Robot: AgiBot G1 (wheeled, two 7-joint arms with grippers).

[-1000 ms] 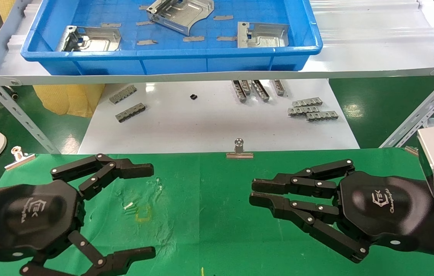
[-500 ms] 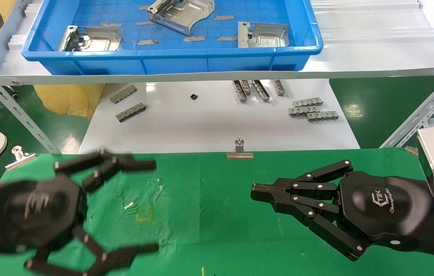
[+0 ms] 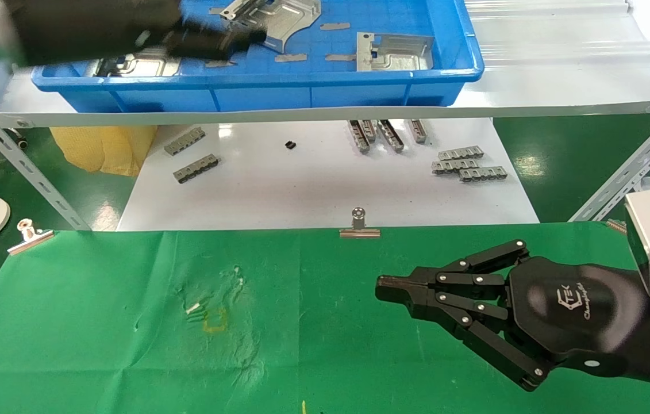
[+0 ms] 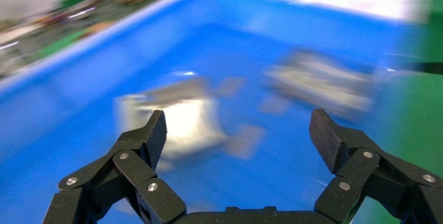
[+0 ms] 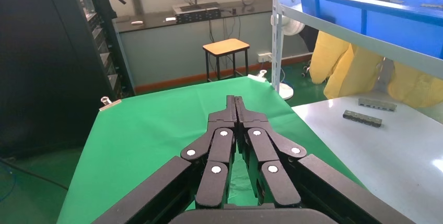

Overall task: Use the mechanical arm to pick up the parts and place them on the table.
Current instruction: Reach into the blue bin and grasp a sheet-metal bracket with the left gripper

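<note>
Three shiny silver parts lie in the blue tray [image 3: 256, 77] on the shelf: one at the left [image 3: 149, 64] partly behind my left arm, one at the back middle [image 3: 287, 17], one at the right [image 3: 396, 53]. My left gripper [image 3: 233, 39] is blurred over the tray's left half, open and empty [image 4: 237, 132]; two blurred parts [image 4: 180, 112] [image 4: 318, 83] lie beyond its fingers. My right gripper [image 3: 382, 286] hovers high over the green table [image 3: 100, 322], shut and empty [image 5: 234, 101].
Below the shelf, a glossy white tabletop [image 3: 313, 190] carries small grey toothed strips [image 3: 195, 168] [image 3: 468, 164]. Binder clips [image 3: 359, 227] [image 3: 29, 234] sit on the green cloth's far edge. Slanted shelf struts [image 3: 26, 167] [image 3: 629, 172] stand at both sides.
My left arm has risen from the green table's left side up to the blue tray, gripper still open. My right gripper shut a second ago and has held still since.
</note>
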